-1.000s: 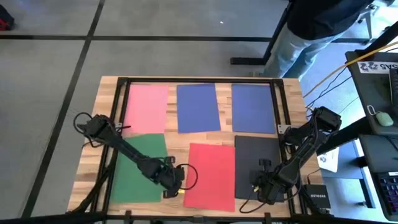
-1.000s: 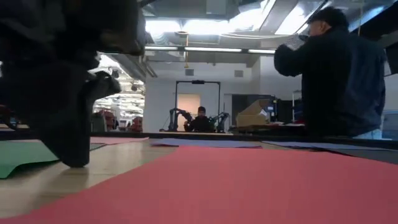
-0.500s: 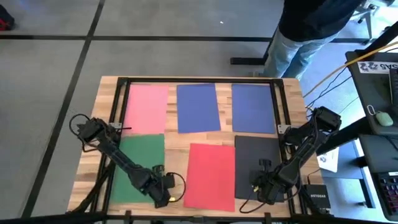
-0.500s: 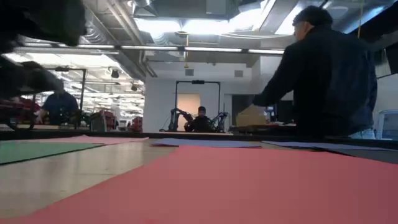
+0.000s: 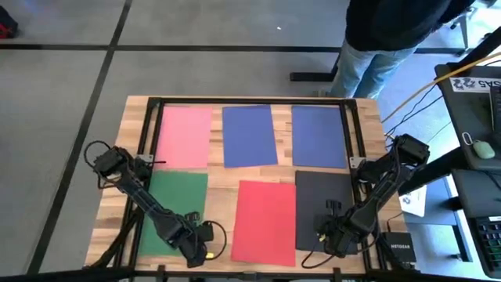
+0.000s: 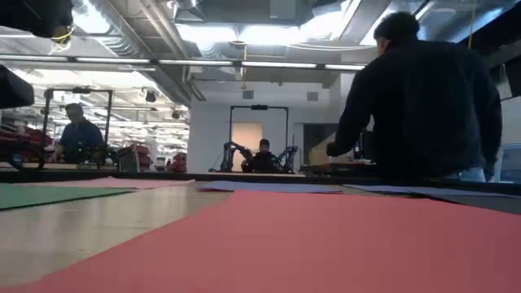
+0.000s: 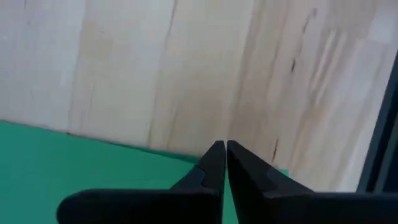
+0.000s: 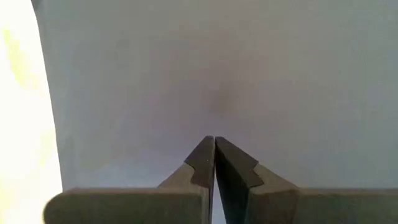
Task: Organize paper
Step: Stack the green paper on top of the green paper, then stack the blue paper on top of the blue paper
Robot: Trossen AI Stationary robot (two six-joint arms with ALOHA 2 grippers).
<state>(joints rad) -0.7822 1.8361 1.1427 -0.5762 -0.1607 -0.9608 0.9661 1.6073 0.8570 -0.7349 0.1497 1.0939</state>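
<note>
**rigwatcher:** Where's all the paper sitting on your end?

**me:** From the overhead cam I see six sheets laid flat in two rows on the wooden worktop (image 5: 117,168). Far row: pink sheet (image 5: 185,137), then two blue sheets, one in the middle (image 5: 249,135) and one toward the right arm's side (image 5: 318,136). Near row: green sheet (image 5: 174,211), red sheet (image 5: 264,222), dark grey sheet (image 5: 317,210). None of them overlap, but the red and dark grey ones meet edge to edge.

**rigwatcher:** And the arms?

**me:** My left end effector (image 5: 196,248) is down by the near corner of the green sheet, between it and the red one. On its wrist cam (image 7: 222,149) the two fingers are pinched together at the tips with nothing between them, green paper (image 7: 74,168) and bare wood underneath. My right end effector (image 5: 333,239) is over the near edge of the dark grey sheet. Its wrist cam (image 8: 214,144) shows the same thing: fingers closed tip to tip, empty, plain grey paper (image 8: 236,74) filling the view.

**rigwatcher:** Anyone around?

**me:** A person in a dark top (image 6: 423,106) is standing at the far side of the worktop.
</note>
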